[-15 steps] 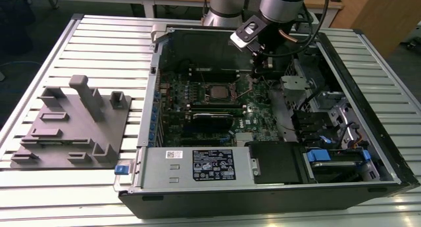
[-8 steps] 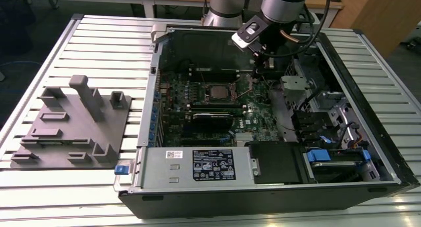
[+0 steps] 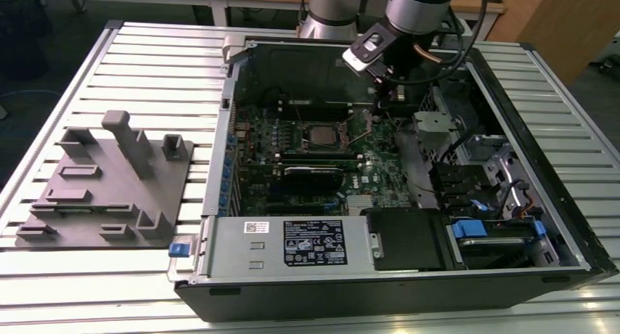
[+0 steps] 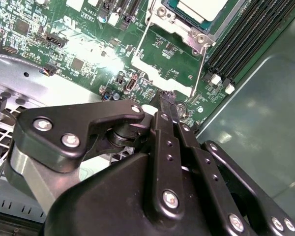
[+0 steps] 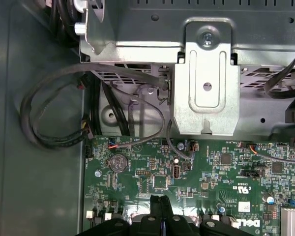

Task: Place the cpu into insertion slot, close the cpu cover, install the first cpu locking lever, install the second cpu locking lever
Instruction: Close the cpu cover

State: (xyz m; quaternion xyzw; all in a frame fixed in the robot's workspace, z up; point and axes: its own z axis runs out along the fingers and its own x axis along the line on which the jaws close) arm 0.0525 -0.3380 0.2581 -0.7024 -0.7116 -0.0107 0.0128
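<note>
We see the claw clenched, fingers pressed together on nothing, low over the green motherboard inside the open computer case on the tabletop. The cpu lies flat mid-board, silver top up, within a metal frame, near the claw but apart from it.

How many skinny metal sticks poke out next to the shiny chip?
2, in the second wrist view. One lever lies on the side of the bright glare; the other lever lies beside the black memory slots. More may be hidden.
</note>
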